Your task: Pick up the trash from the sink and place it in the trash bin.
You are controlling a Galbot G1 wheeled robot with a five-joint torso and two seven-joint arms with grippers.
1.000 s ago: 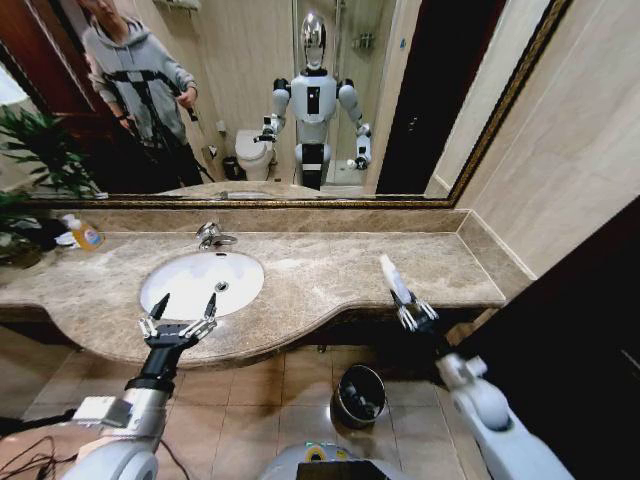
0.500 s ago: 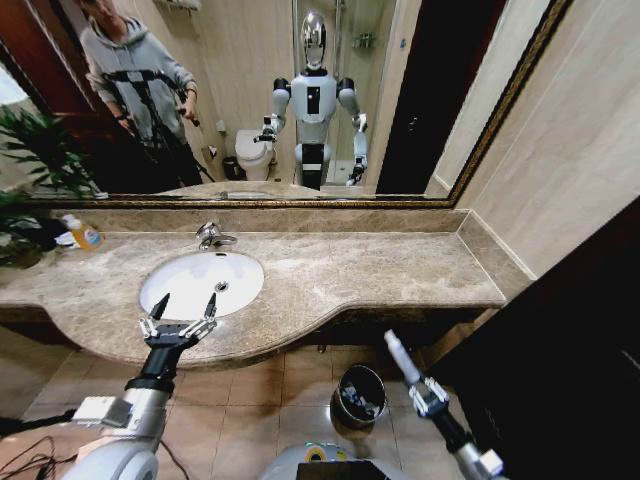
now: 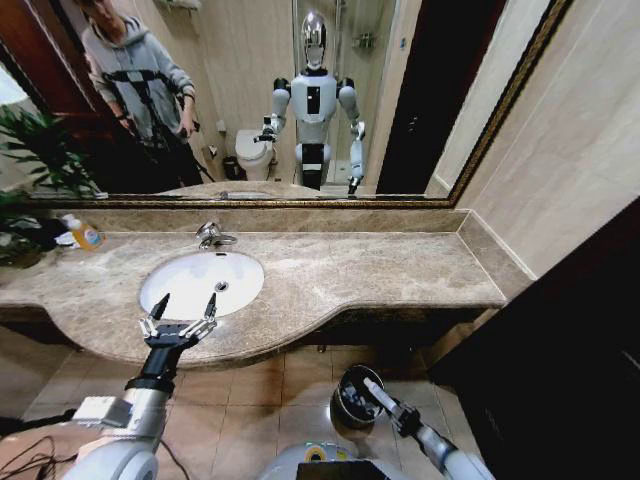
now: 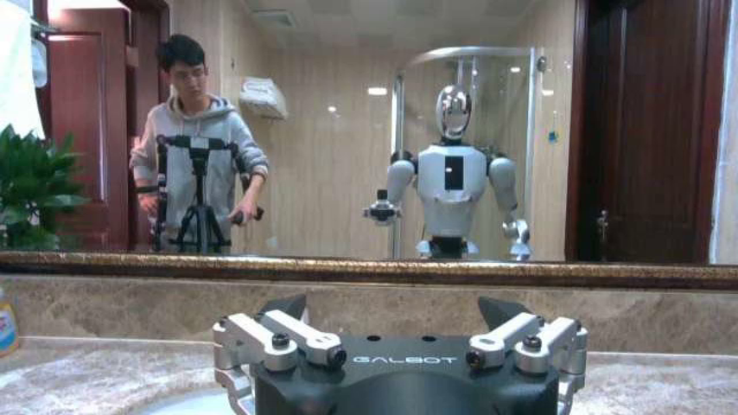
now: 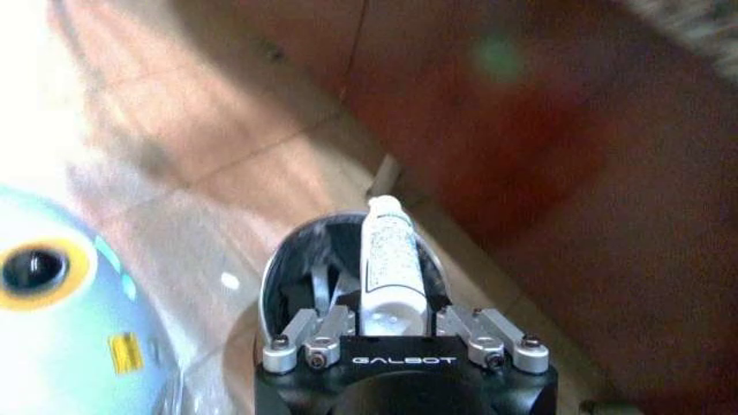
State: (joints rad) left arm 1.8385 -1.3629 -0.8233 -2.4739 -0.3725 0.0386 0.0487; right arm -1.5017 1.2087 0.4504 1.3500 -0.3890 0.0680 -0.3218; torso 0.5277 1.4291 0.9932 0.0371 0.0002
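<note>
White tube (image 5: 386,259) is sitting pinched in our right gripper (image 3: 392,408), over the bin (image 3: 352,398) on the near floor. Our left gripper (image 3: 178,318) is waiting spread at the sink (image 3: 165,283). Releasing off-centre risks it glancing off the rim.

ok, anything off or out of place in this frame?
Nothing stands out. The right gripper holds a white tube over the trash bin on the floor; the left gripper hovers open at the sink edge. No spills, nothing tipped.
</note>
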